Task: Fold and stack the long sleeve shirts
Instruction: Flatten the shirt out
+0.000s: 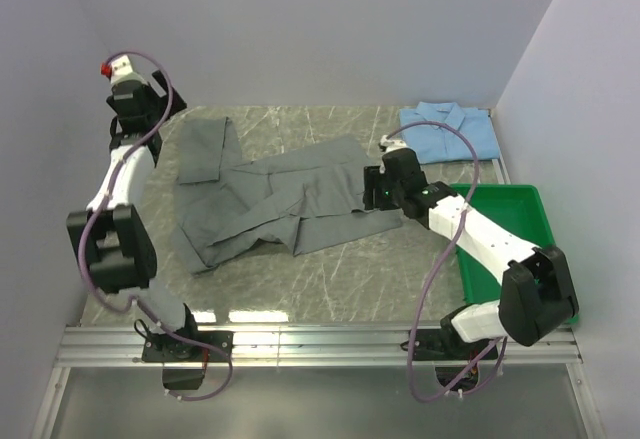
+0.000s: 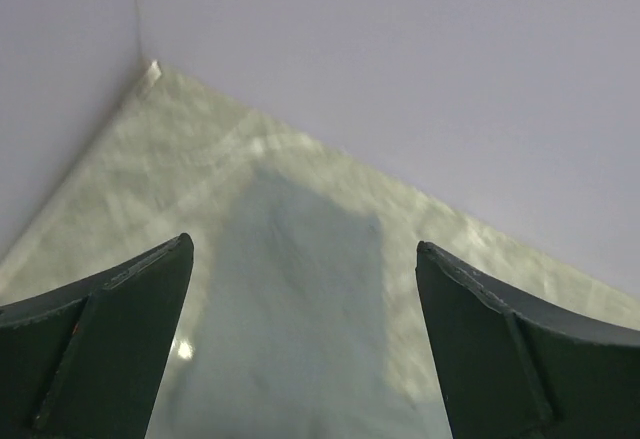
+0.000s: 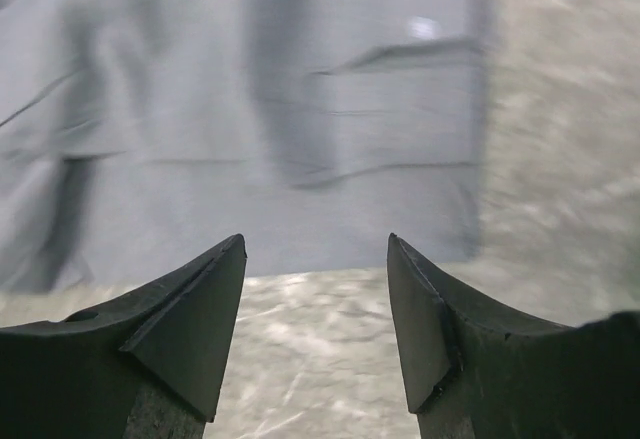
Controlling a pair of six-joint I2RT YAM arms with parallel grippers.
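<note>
both claws apart, grey shirt spread on the worktop

the grey shirt lies rumpled and partly folded across the middle of the marbled worktop, one sleeve reaching toward the far left corner. the light blue shirt sits folded in the far right corner, just beyond the green tray at the right edge.

the left claw is raised near the far left corner. its jaws stand wide apart with nothing between them, and blurred grey cloth shows below. the right claw is at the right-hand edge of the grey shirt, jaws apart and holding nothing. its wrist view shows bare worktop between the fingers and the shirt's hem just ahead
</note>
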